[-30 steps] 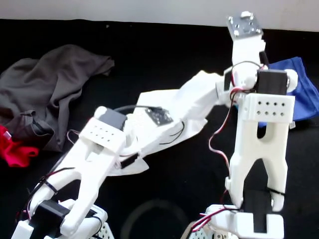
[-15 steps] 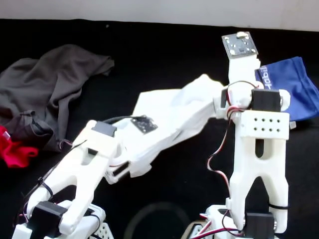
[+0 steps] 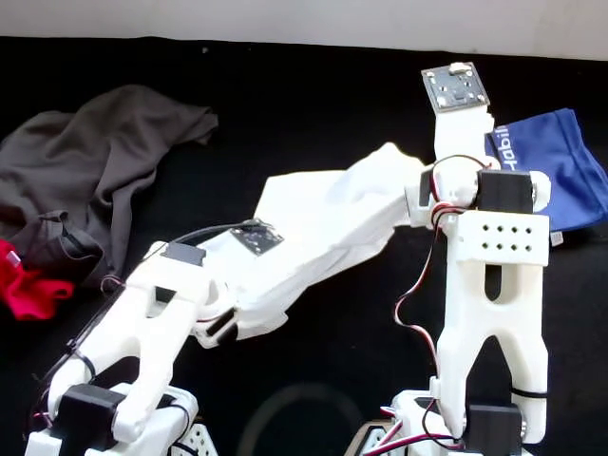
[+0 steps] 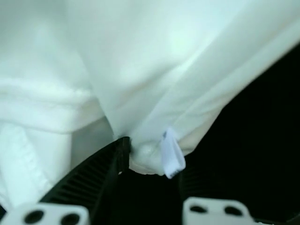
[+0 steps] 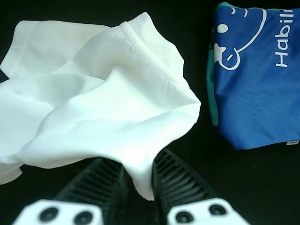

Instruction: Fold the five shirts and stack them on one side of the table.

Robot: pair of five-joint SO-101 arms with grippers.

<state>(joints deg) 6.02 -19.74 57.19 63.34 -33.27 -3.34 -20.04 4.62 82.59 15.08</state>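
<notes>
Here black table (image 3: 285,114), wall (image 3: 285,17); left end effector (image 4: 151,158) part open, right end effector (image 5: 138,165) grips white shirt (image 3: 313,204).

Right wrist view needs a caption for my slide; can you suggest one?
Right gripper pinching a white shirt beside a blue shirt on the black table.

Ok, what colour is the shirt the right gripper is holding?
Plain white shirt, clearest in the right wrist view.
</notes>
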